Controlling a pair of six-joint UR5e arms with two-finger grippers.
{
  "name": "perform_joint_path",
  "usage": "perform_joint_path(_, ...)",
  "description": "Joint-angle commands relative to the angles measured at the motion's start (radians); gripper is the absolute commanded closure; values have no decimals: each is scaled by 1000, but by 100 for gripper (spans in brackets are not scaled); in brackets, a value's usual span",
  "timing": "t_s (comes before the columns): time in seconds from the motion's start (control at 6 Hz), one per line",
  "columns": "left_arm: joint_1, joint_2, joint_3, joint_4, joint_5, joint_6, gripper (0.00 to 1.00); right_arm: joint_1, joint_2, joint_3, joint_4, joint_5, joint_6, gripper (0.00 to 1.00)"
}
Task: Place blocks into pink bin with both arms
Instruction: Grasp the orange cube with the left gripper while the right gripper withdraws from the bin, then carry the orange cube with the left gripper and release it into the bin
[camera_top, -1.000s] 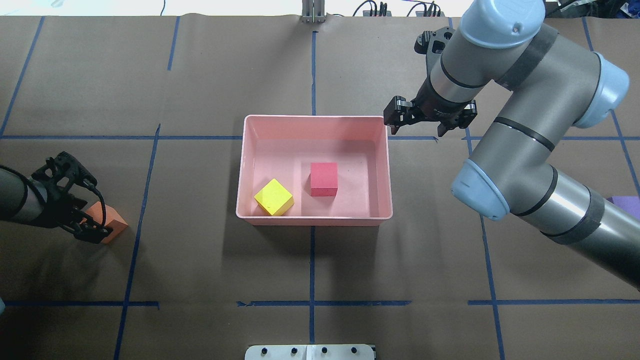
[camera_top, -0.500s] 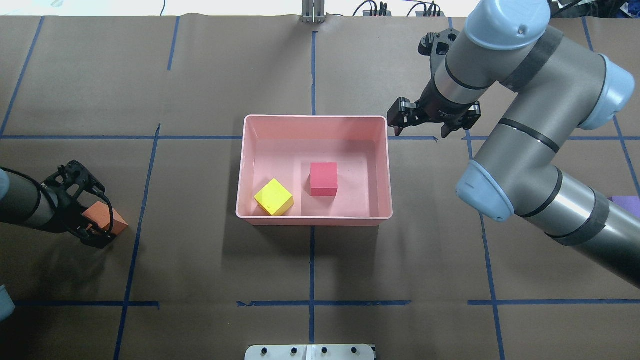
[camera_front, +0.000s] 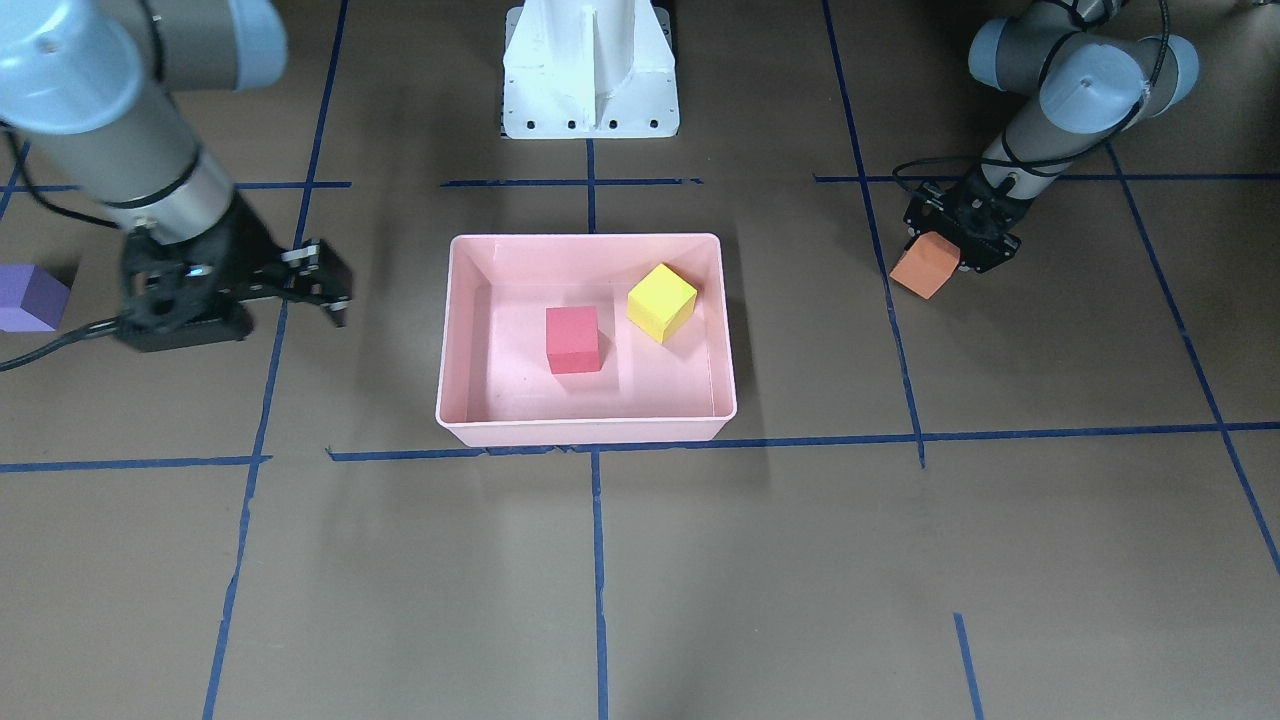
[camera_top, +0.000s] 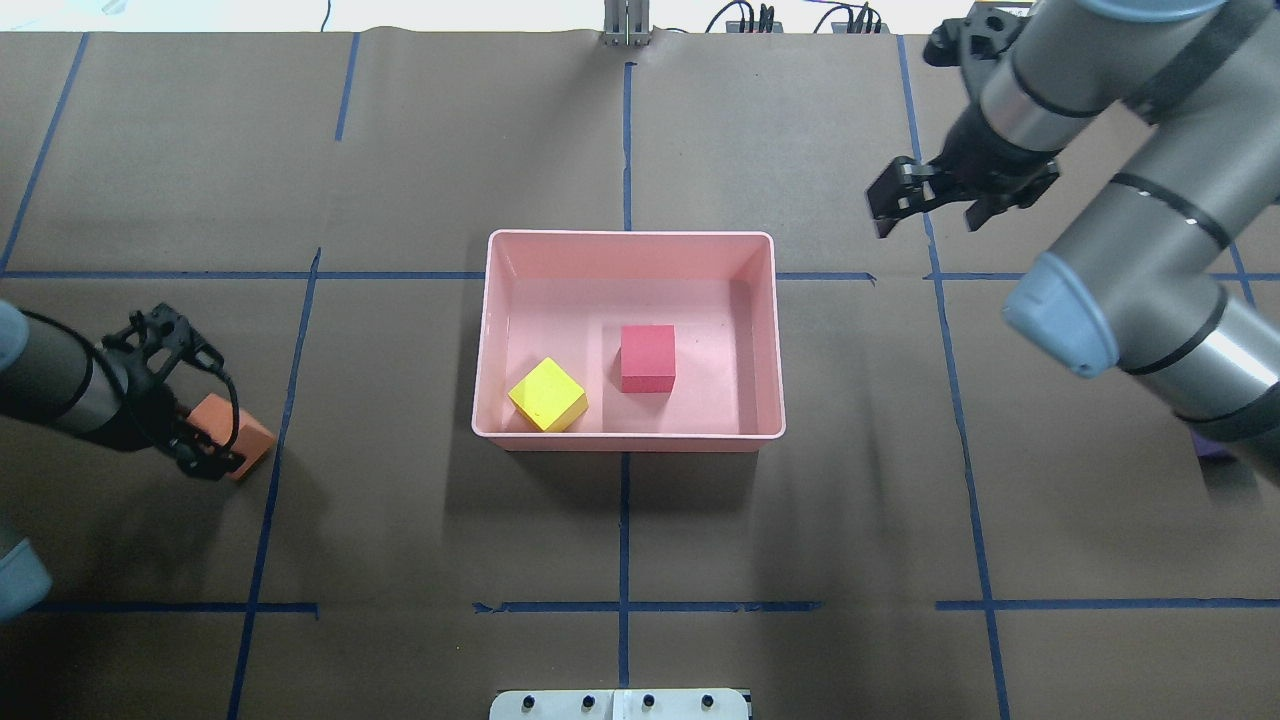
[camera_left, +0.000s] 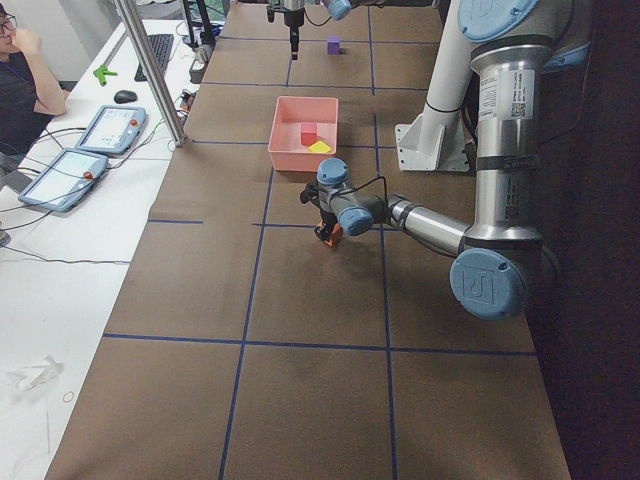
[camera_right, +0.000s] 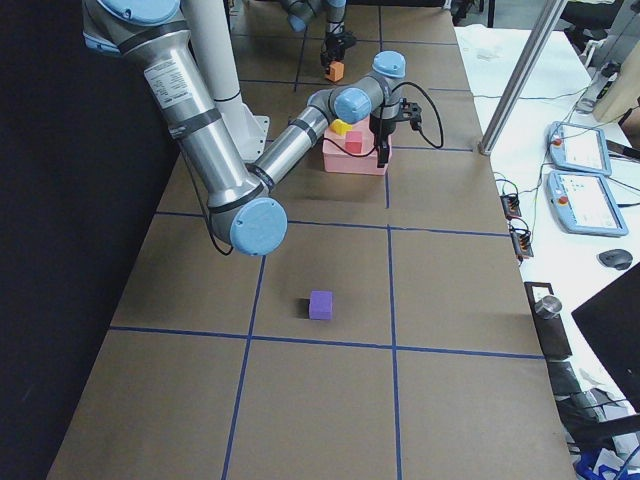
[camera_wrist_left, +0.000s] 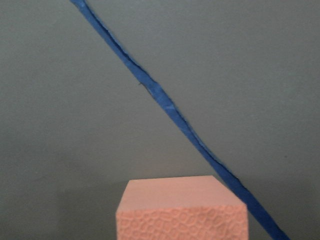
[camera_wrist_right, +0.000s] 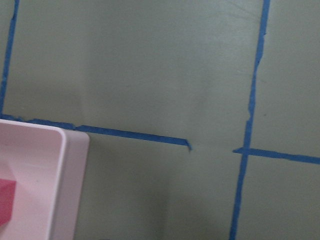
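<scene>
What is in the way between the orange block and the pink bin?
Nothing that shows. The left gripper holds the orange block, and only bare brown table with a blue tape line lies between it and the pink bin.

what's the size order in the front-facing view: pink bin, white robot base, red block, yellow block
1. Shallow pale pink plastic bin
2. White pedestal base, cropped at top
3. Yellow foam cube and red foam cube: look alike, unranked

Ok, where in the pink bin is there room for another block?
In the pink bin, the floor is bare along the far wall and between the red block and right wall. Crowded: near-left corner, at the yellow block.
</scene>
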Motion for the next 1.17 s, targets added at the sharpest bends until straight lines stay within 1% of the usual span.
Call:
perform_joint_path(0.0, -51, -205, -5, 214, 7, -27, 54, 135, -147, -13, 5, 73, -313, 0)
perform_joint_path(0.17, -50, -346, -3, 343, 7, -106, 54, 187, -215, -12, 6, 85, -432, 0)
perform_joint_path(0.33, -44, -505, -5, 502, 7, -215, 54, 232, -284, -12, 6, 85, -539, 0)
perform_joint_path(0.5, -39, -631, -2, 616, 7, -312, 54, 273, -338, -12, 6, 88, -633, 0)
perform_joint_path(0.67, -32, -746, 41, 687, 8, -392, 52, 283, -379, -9, 14, 110, -661, 0)
perform_joint_path(0.83, -10, -828, 114, 700, 55, -479, 40, 283, -431, -9, 94, 111, -657, 0)
perform_joint_path(1.0, 32, -830, 122, 700, 117, -542, 0, 283, -487, -10, 164, 113, -651, 0)
